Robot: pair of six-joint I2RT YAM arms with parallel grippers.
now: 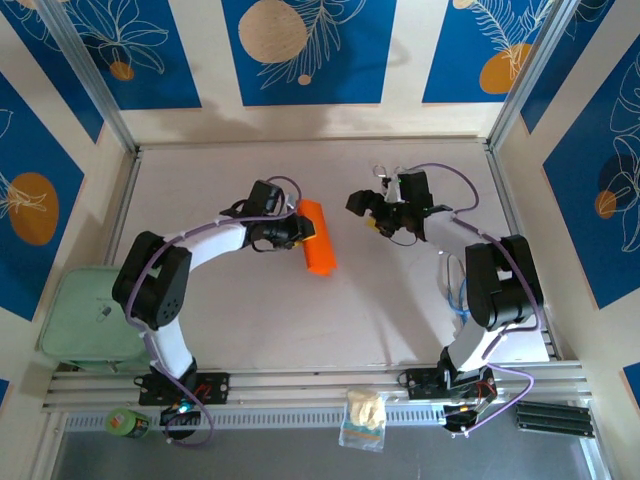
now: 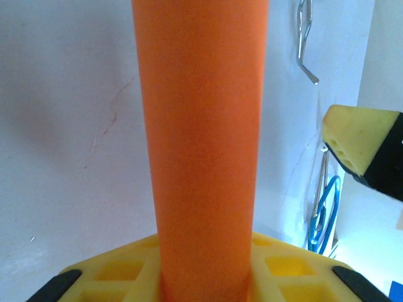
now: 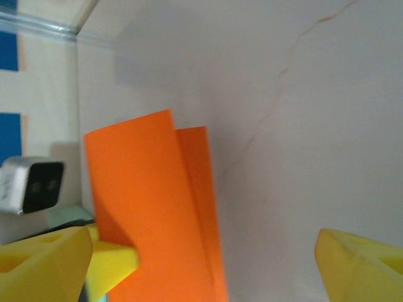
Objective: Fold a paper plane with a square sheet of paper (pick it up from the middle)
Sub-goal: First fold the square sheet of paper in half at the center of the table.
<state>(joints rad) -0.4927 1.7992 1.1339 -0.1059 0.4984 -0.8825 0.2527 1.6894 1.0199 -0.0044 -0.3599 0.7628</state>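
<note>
We see the left arm bent inward, the left claw (image 1: 299, 229) pinching the folded paper (image 1: 319, 242) at mid-bench (image 1: 250, 320), while the right claw (image 1: 361, 208), spread wide, faces it nearby.

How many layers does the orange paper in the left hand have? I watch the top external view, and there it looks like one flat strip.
Observer: Two. In the right wrist view the square sheet of paper shows a front layer overlapping a back one.
Operator: Is it centred in the grip?
Observer: Yes. In the left wrist view it stands up from the middle of the left hand, with yellow pad visible on both sides.
Operator: And the other arm?
Observer: The right hand is open, its yellow fingers wide apart.
</note>
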